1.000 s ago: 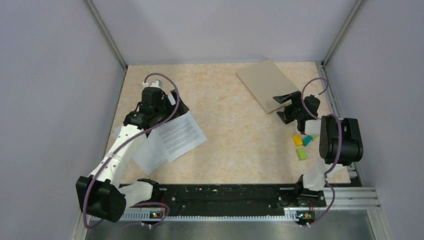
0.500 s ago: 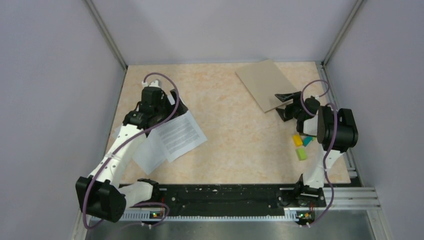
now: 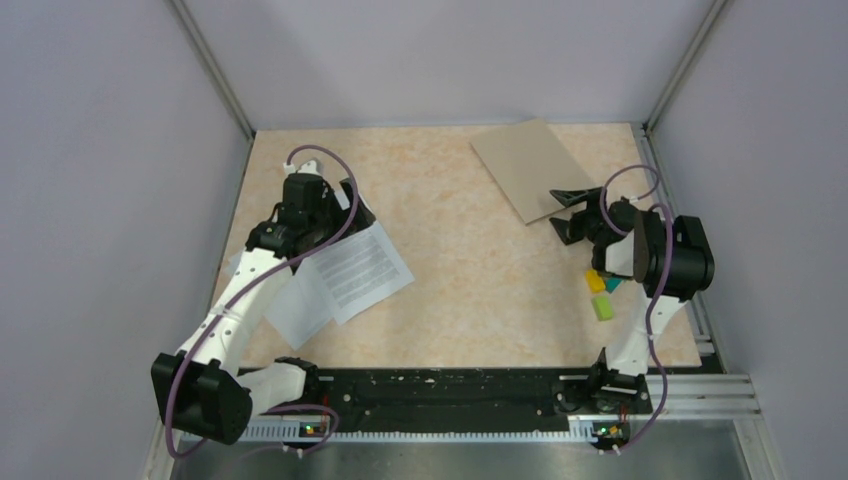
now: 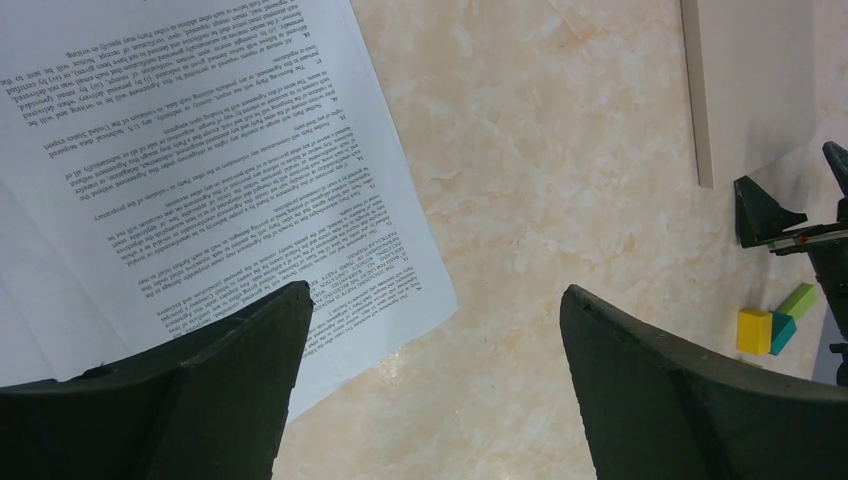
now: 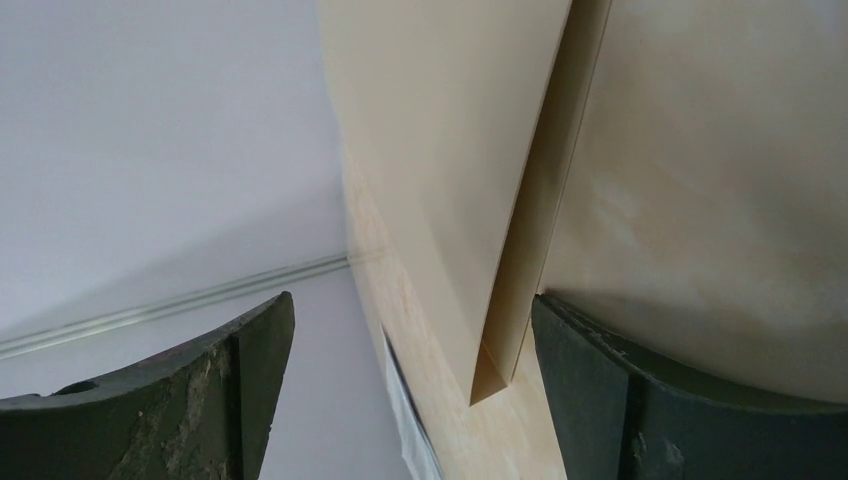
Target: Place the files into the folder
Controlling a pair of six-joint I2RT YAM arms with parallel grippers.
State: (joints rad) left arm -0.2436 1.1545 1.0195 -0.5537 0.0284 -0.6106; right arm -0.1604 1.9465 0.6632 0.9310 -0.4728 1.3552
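Note:
The files (image 3: 350,272) are several white sheets, the top one printed, lying fanned at the table's left; they also show in the left wrist view (image 4: 200,150). My left gripper (image 3: 345,212) hangs over their far right edge, open and empty (image 4: 435,292). The brown folder (image 3: 528,168) lies flat at the back right. My right gripper (image 3: 565,212) is open at the folder's near corner. In the right wrist view the folder's corner (image 5: 500,330) sits between the spread jaws of the right gripper (image 5: 410,310), close to the right finger, with its two flaps slightly parted.
Small yellow (image 3: 595,281), teal (image 3: 612,285) and green (image 3: 603,307) blocks lie just in front of the right gripper, near the table's right edge. Grey walls and aluminium posts enclose the table on three sides.
The right arm's wrist has turned and shifted a little left, holding the open gripper at the folder's corner. The left arm and the papers have not moved.

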